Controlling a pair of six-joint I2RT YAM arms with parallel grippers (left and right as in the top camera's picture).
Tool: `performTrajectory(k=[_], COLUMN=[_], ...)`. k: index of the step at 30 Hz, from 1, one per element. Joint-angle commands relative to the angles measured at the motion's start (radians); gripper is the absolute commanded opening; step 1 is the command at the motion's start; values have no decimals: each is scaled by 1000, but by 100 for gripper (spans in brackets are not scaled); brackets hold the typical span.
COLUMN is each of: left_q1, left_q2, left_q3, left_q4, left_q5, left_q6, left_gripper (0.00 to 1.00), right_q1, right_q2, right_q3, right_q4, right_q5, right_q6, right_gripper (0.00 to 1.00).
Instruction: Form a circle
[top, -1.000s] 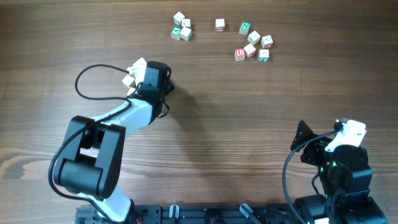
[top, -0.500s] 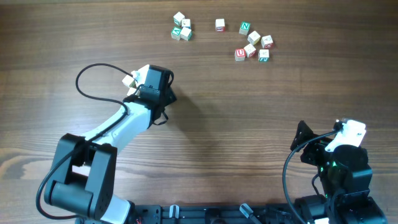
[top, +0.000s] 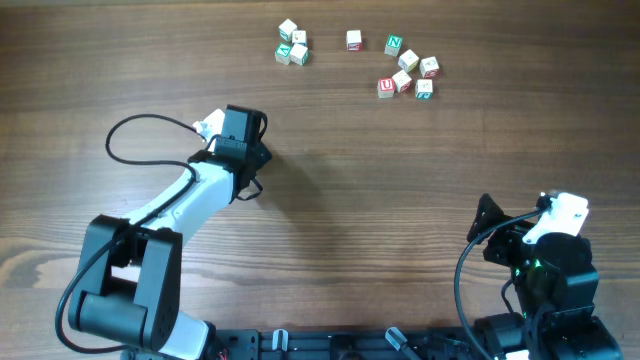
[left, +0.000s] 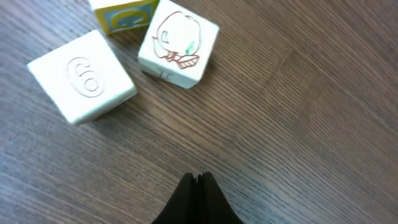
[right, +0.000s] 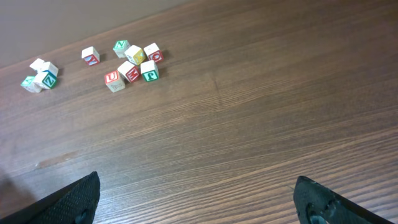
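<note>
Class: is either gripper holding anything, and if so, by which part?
Nothing is held. The left gripper is shut empty, short of the cubes; the right gripper is open and empty.

The table (top: 400, 180) is brown wood with darker grain. The far-left clump (top: 298, 54) is pale with green print; the far-right cubes (top: 407, 61) carry red and green letters. One white cube (left: 82, 85) shows an embossed 6.

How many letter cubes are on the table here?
11. Four form a tight clump far left; one lone cube sits right of it; six form a loose cluster farther right. The clump may hide another.
</note>
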Motion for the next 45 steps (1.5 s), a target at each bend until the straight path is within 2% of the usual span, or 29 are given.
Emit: performTrajectory(k=[1, 9, 18, 24, 45], left_q1=[9, 30, 71, 101, 103], left_q2=[11, 11, 34, 116, 118], left_q3=[-7, -7, -7, -7, -6], left_q4=[-26, -77, -31, 53, 114], left_q5=[-44, -63, -84, -24, -21], left_q6=[-96, -192, -191, -184, -134], left_gripper=[4, 4, 4, 4, 4], right_q1=[1, 1, 1, 1, 1], right_q2=[3, 3, 3, 3, 3], right_q3=[-4, -4, -4, -4, -4], right_q4=[2, 2, 2, 2, 2], right_q5=[-6, -6, -6, -6, -6], right_q6=[-10, -10, -10, -10, -10], right_gripper=[100, 100, 100, 100, 100])
